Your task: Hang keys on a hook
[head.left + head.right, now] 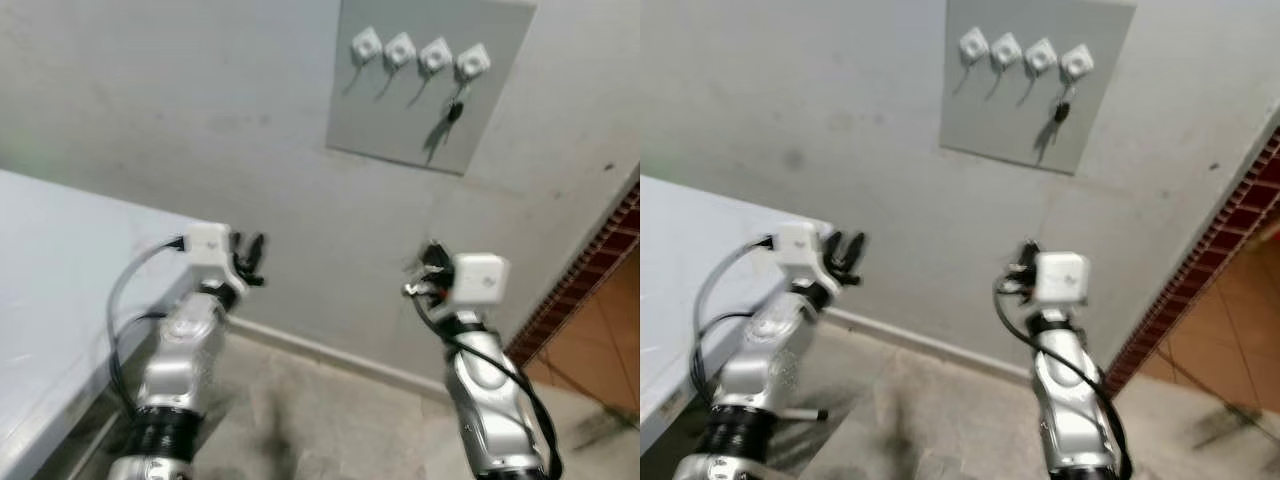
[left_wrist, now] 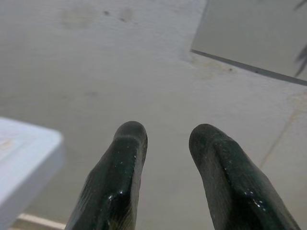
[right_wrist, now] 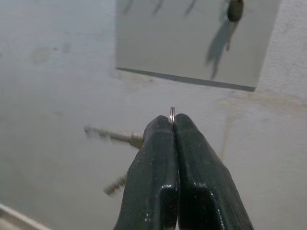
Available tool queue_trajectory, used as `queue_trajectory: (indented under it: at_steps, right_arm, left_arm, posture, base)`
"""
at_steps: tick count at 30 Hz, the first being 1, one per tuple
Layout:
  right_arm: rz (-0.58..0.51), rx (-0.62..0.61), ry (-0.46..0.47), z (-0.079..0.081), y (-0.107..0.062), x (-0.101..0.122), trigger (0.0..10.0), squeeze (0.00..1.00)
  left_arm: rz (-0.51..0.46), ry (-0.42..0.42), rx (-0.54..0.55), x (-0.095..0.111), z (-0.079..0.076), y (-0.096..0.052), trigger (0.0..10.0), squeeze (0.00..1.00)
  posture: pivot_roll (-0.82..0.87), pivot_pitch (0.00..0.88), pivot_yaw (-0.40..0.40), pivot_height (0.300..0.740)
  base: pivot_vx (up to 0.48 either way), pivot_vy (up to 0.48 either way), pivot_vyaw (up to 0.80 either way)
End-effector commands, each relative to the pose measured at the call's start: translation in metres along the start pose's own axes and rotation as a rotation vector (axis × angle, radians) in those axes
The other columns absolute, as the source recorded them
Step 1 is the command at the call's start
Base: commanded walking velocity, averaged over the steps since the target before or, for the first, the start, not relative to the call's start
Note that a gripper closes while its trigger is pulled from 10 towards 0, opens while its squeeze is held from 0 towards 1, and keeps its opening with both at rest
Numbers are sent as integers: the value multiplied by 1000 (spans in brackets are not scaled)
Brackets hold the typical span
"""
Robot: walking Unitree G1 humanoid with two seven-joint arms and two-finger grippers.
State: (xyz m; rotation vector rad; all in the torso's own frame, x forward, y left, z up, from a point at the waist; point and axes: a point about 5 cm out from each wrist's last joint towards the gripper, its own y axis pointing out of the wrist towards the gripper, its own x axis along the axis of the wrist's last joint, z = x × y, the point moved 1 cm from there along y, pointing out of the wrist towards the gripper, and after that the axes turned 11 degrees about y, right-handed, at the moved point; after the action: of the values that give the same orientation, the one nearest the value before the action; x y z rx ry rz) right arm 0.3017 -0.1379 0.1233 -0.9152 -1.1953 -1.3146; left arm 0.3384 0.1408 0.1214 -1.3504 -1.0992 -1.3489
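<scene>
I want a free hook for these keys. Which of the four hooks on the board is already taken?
The rightmost hook: a dark key hangs from it, while the other three are bare.

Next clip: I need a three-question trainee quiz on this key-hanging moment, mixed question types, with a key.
1. True or false: the right gripper is shut on a key ring.
2. How many hooks are on the grey wall panel?
3. Which hook already carries a key? A. the leftmost B. the rightmost C. none

Key: 1 true. 2 four. 3 B; the left gripper is open and holds nothing.
</scene>
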Motion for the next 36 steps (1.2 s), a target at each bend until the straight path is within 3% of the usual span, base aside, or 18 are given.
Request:
queue_trajectory:
  at_steps: [1, 29, 36]
  right_arm:
    - [-20, -27, -16, -10, -1, 6, 10000, 0]
    - [-20, -12, -18, -8, 1, 7, 10000, 0]
    - [-19, -9, -19, -8, 2, 7, 10000, 0]
  left_arm:
    - [-8, 4, -32, 4, -12, 3, 10000, 0]
    - [-3, -2, -22, 3, -12, 3, 10000, 0]
    - [-36, 29, -43, 7, -17, 2, 10000, 0]
  posture:
    - [56, 0, -26, 740]
    - [60, 0, -37, 740]
    - [62, 0, -37, 740]
  base:
    - [454, 0, 0]
    - [454, 0, 0]
    - [296, 0, 0]
